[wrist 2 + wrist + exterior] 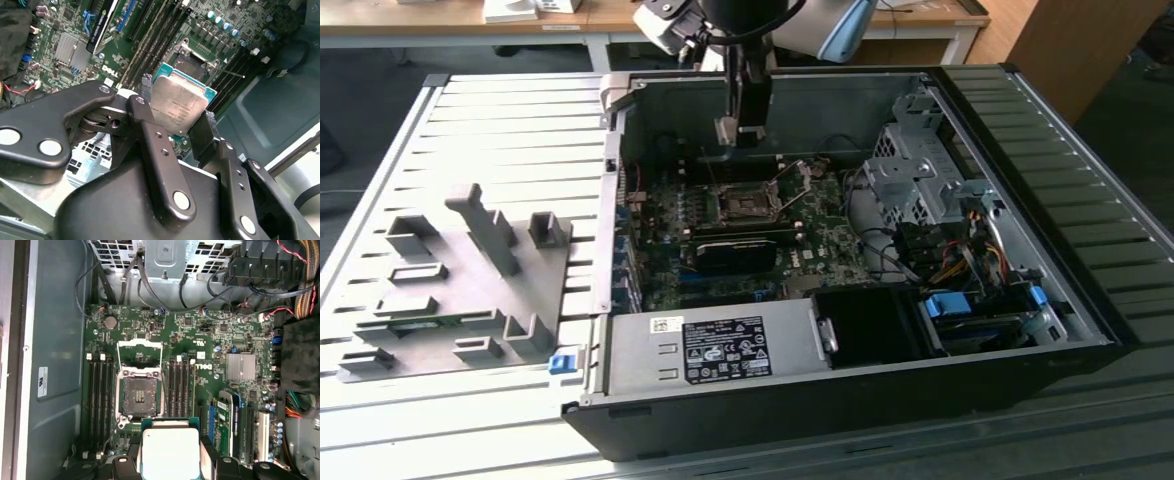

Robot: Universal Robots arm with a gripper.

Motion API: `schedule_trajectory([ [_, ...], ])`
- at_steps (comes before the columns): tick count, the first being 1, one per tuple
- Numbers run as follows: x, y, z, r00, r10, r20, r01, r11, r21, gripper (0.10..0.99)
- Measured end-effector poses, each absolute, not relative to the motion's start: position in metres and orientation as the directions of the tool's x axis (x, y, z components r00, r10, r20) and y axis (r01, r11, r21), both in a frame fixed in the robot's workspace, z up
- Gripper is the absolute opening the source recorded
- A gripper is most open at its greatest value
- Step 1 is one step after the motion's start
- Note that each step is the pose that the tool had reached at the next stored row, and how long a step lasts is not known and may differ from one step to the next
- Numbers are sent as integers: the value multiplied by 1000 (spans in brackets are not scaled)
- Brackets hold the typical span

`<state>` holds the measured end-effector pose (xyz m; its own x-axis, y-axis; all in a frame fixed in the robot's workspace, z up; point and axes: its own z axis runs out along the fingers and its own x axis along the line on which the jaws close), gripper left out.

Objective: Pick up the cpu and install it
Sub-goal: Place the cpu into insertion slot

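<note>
- Grey fixture blocks (pixel 467 270), left of exterior view, well apart from the gripper.
- Gripper (pixel 742 135), upper centre, pinching the cpu (pixel 179 106) by opposite edges, in the air above the open socket (pixel 138 396).
- cpu likely light, stiff, slick-topped, with a fragile underside: grip edges only.

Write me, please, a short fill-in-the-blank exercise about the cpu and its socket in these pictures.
1. The gripper holds the cpu ____ the motherboard.
2. In the first wrist view, the black socket on the motherboard is ____.
3. The grey fixture blocks lie outside the computer case, on the exterior view's ____.
Missing words: above; empty; left.
</note>
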<state>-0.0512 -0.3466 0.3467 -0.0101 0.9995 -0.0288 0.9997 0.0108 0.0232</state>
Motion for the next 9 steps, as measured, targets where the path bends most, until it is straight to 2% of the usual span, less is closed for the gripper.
schedule_trajectory([
  [9, -44, -342, 336, -10, 1000, -29, 1000, 11, 23, 545],
])
